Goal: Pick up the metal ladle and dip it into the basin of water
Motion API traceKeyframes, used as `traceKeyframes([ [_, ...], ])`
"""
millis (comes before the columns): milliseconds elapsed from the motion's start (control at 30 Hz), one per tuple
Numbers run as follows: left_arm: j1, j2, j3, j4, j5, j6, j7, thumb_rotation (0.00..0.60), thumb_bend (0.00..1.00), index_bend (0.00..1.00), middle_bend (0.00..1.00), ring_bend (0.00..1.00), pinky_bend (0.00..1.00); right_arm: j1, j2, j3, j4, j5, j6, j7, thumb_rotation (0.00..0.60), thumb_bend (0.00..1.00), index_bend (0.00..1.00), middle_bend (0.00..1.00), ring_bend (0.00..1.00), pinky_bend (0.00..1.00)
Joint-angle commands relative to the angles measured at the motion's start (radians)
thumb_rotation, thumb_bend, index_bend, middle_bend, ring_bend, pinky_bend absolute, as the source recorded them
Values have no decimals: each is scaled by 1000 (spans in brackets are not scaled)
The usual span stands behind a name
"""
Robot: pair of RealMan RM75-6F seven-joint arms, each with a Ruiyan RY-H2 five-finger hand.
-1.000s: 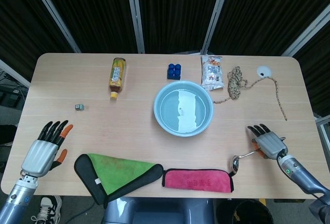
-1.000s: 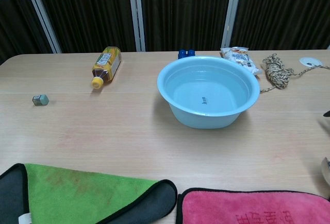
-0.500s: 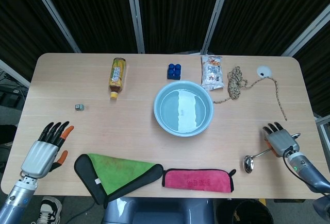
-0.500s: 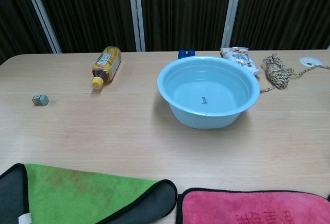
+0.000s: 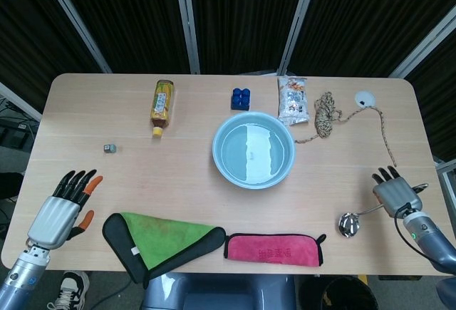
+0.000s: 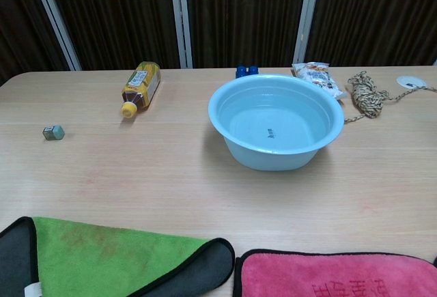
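While our table [image 5: 178, 160] carries most things along its far half, one pale blue basin [image 5: 253, 150] of water sits at its middle, with a small dark mark on its inner wall that we cannot read. Two cloths lie at the near edge: one green cloth [image 5: 160, 237] edged in black on the left, one pink cloth [image 5: 272, 246] with stitched writing too small to read. One yellow-labelled bottle [image 5: 162, 105] lies far left, its print illegible. Our left hand [image 5: 63, 209] hovers near left, fingers spread, holding nothing. Our right hand [image 5: 394, 194] at the near right grips the metal ladle [image 5: 354, 220] by its handle, fingers pressed together; the bowl points left, well apart from the basin.
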Motion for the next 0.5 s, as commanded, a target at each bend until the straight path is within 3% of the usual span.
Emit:
traceKeyframes([
  [33, 0, 3, 2, -1, 5, 3, -7, 600, 473, 0, 0, 0, 0, 4, 61, 22, -97, 87, -9, -107, 600, 548, 877, 136, 0, 0],
  [500, 2, 16, 6, -2, 19, 13, -35, 600, 473, 0, 0, 0, 0, 45, 156, 19, -292, 307, -11, -340, 600, 552, 881, 142, 0, 0],
])
